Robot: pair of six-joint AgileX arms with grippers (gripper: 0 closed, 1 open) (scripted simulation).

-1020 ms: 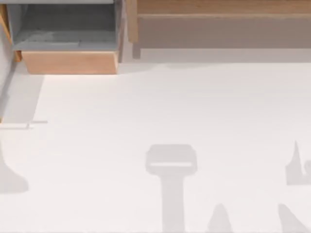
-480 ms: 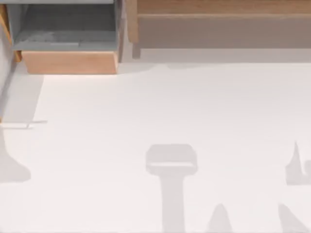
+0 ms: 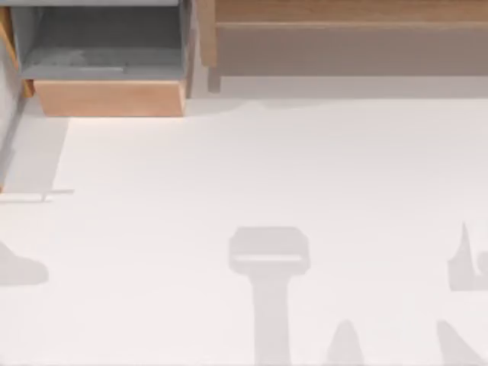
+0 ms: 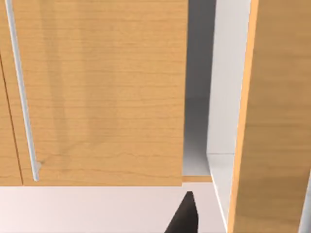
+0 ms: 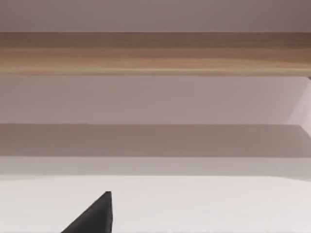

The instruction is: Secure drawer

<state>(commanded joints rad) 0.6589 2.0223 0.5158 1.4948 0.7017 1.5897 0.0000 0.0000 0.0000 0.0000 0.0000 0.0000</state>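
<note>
The drawer (image 3: pixel 107 97) stands pulled out at the table's back left, its wooden front facing the table and its grey inside (image 3: pixel 103 46) open to the top view. In the left wrist view the drawer front (image 4: pixel 97 92) is close ahead, with a thin silver bar handle (image 4: pixel 22 92) on it. Beside it a grey gap (image 4: pixel 197 97) lies between the front and the cabinet's wooden side (image 4: pixel 277 111). A dark tip of my left gripper (image 4: pixel 187 216) shows just short of the front. A dark tip of my right gripper (image 5: pixel 95 216) points at the long cabinet (image 5: pixel 155 53).
A long wooden cabinet (image 3: pixel 343 30) runs along the back of the white table (image 3: pixel 252 168). Grey shadows of the arms (image 3: pixel 268 259) fall on the table's front half and at its left edge (image 3: pixel 19 271).
The shadow at the table's left edge has shrunk. The drawer has not visibly moved.
</note>
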